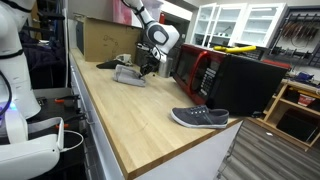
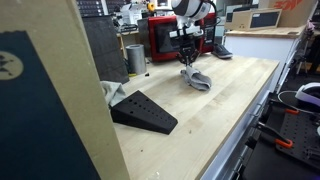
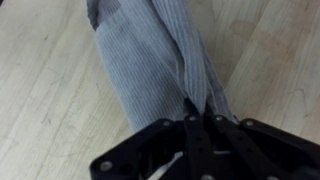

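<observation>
Microwave [image 1: 203, 70] stands just behind gripper [image 1: 144, 70] pinching grey fabric item [image 1: 128, 75].

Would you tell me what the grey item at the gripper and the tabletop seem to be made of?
Grey item: soft textile, likely knit or corduroy, matte; fine parallel ribs and loose folds show. Tabletop: light wood, smooth low-sheen finish; grain streaks show, though it may be laminate.

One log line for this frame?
gripper: shut on grey fabric item | item: resting on wooden table | nearby: grey shoe, black wedge
</observation>
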Controlling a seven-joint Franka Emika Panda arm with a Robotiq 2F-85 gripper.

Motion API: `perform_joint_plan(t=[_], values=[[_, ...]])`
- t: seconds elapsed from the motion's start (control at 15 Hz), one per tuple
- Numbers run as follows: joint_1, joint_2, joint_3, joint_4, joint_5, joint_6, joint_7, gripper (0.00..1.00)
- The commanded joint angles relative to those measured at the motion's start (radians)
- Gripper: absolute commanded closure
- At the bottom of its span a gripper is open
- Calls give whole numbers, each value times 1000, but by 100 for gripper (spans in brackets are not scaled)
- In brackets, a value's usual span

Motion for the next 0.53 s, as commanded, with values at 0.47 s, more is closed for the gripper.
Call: perform_joint_plan(t=[0.47], values=[[5,-54,39,-29,62,179,-25,27]])
